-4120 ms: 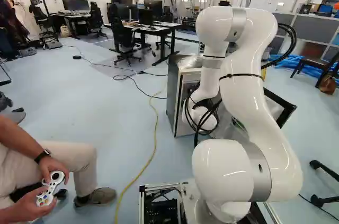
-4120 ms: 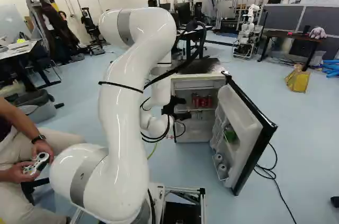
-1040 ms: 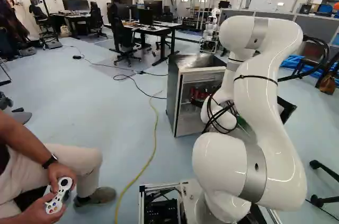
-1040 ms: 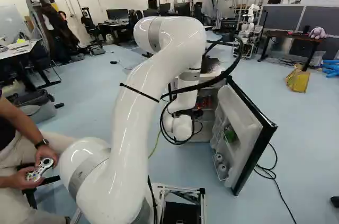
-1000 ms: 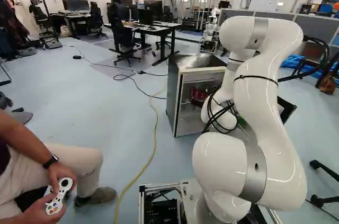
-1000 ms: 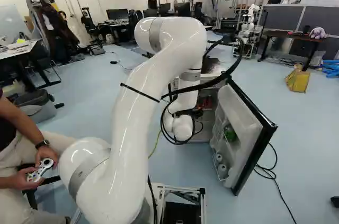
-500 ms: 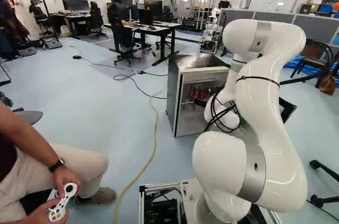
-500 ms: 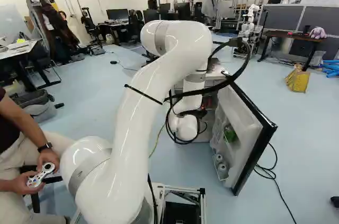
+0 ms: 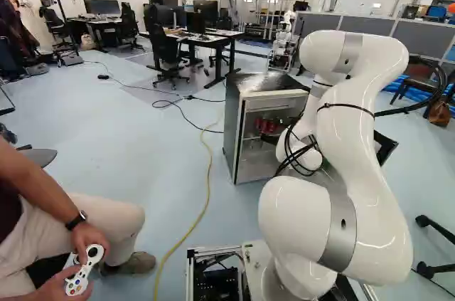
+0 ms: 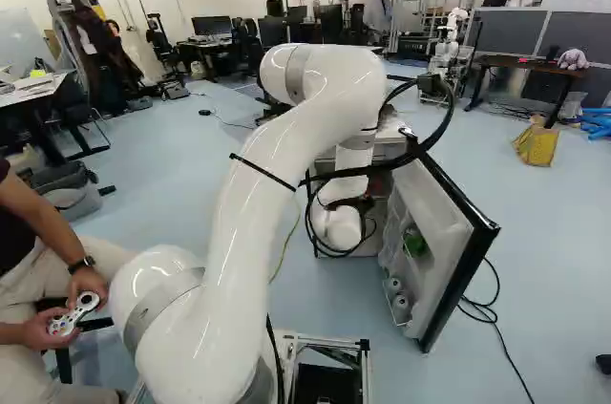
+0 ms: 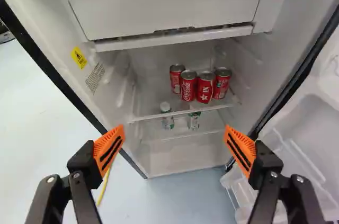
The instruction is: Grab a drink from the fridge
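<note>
Arm (image 10: 239, 242) is arching out toward the fridge (image 9: 232, 127). Claw (image 11: 175, 131) is standing wide apart, nothing between its orange pads (image 11: 109, 149). It's pointing into the open front. Door (image 11: 315, 123) is hanging open beside one finger; drifting that way would be risking a knock. Freezer box (image 11: 164, 1) is sitting across the upper opening, so I'd be keeping low under it. Two bottles (image 11: 167, 117) are standing below the shelf (image 11: 183, 112), so I'd be coming in level, just above the shelf lip. Dipping would be catching the edge.

Four red cans (image 11: 204, 87) are standing upright on that shelf, deeper in, well ahead of the pads. They're crowding close together, one sitting a bit further back.

Step in hand, as I'm reading it: lining up on one can. I'd be picking the one nearest the door; it's looking freer on its outer side. Going in at full spread would be shoving its neighbour, so I'd be narrowing to slightly over can width first, easing one finger into the tight gap, then closing around mid-height. Squeezing should be staying gentle, since thin metal is likely denting. Then lifting slightly and backing straight out.
</note>
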### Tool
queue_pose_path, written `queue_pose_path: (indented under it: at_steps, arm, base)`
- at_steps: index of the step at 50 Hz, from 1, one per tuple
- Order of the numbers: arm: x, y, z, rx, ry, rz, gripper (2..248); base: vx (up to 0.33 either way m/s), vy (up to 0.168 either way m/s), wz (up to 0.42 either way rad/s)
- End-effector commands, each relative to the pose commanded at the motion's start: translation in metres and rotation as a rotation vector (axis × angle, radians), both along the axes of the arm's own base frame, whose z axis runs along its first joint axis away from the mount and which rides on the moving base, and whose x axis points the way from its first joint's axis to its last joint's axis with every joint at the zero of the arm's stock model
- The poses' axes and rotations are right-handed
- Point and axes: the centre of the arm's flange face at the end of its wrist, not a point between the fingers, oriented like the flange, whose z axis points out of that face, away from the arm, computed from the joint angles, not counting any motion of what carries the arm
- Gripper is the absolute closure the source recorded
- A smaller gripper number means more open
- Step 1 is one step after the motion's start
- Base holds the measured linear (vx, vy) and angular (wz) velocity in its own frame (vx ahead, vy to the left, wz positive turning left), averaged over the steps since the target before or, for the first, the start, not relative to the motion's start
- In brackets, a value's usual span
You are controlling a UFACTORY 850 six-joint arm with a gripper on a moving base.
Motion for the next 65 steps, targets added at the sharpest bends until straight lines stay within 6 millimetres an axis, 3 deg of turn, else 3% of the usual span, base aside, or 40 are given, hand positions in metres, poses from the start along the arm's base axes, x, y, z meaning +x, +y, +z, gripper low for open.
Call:
queue_pose_path:
  at_steps: [38, 65]
  arm:
    - [0.025, -0.005, -0.012, -0.015, 0.019, 0.073, 3]
    - [0.036, -0.007, -0.046, -0.007, 0.033, 0.081, 3]
  base:
    - [0.000, 0.000, 0.000]
    - [0.000, 0.000, 0.000]
